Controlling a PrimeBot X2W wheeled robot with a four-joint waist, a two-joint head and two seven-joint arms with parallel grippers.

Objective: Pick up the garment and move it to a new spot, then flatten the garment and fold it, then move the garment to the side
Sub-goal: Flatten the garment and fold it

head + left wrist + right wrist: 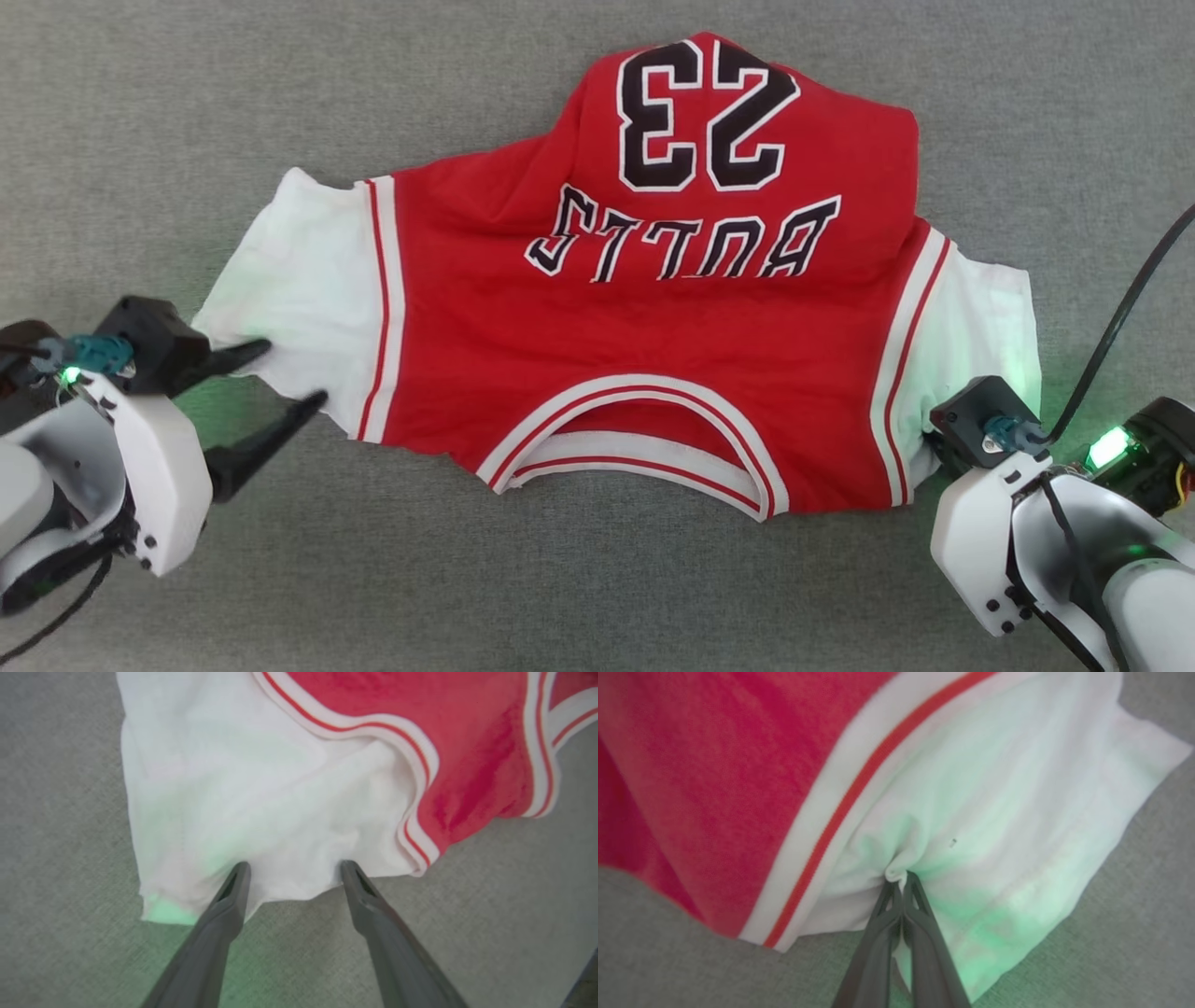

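1. The garment (653,373) is lying spread across the middle of the grey surface (168,112). Its neckline (635,448) is pointing toward the robot, and its black lettering (691,233) is reading upside down in the head view.
2. The far part of the red body is sitting bunched and rumpled rather than flat, with folds running beside the number.
3. The left pincer (294,373) is standing open with its two dark fingers (233,891) spreading well apart. Their tips are sitting at the near edge of the left white sleeve (299,280). No cloth is being held between them, and I cannot tell whether they are pressing on it.
4. The right pincer (902,879) is clamping shut on a small pucker of the right white sleeve (1017,812), near the striped trim (840,812).
5. In the head view the right wrist housing (980,420) is sitting at the near corner of that sleeve and is hiding the fingers there.
6. A black cable (1134,308) is curving up from the right arm, passing over bare surface just beside the right sleeve and not crossing the garment.
7. Green lights (1108,448) on both wrists are glowing, tinting both sleeves and the surface beside the left pincer.
8. Grey surface is showing on every side of the garment.
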